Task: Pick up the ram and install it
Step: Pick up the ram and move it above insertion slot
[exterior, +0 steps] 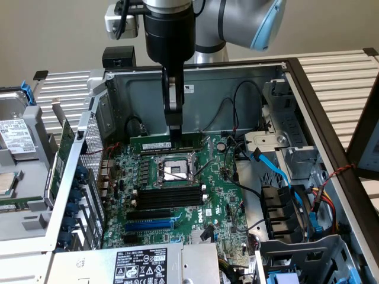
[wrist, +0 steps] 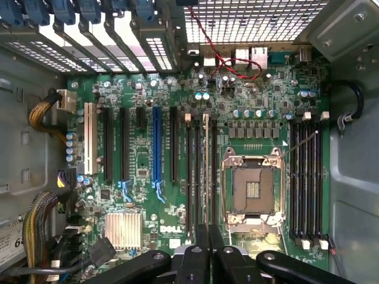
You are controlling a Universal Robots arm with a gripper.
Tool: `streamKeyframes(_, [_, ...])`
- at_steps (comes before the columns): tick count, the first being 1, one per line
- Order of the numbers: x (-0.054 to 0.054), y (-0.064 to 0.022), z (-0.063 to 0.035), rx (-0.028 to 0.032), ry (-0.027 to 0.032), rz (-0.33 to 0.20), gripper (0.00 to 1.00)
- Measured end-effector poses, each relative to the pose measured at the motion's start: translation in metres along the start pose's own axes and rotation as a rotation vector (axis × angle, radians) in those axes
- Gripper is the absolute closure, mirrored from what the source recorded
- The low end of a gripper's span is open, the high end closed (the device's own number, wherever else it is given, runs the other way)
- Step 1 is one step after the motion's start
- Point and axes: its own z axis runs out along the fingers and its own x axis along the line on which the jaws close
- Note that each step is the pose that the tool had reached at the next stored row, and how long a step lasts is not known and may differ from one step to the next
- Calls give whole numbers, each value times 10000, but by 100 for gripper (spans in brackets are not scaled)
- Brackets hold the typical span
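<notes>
Exterior view first: we see the gripper (exterior: 175, 133) reaching down into the open computer case (exterior: 213, 89), its jaws pinched narrow on the top edge of the ram (exterior: 151, 144), near the stick's middle. The ram stands on edge and level, just beyond the CPU socket (exterior: 176, 171). From the wrist view we see it edge-on, running out from between the closed fingertips (wrist: 200, 251).

Silver arm (exterior: 228, 26), blue joint cap (exterior: 267, 26), black gripper (exterior: 175, 134).
</notes>
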Motion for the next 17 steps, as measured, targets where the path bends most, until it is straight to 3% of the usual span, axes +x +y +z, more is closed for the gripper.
streamKeyframes(7, [-1,17,70,71,-1,-5,88])
streamKeyframes(17, [28,31,127,81,-1,-65,88])
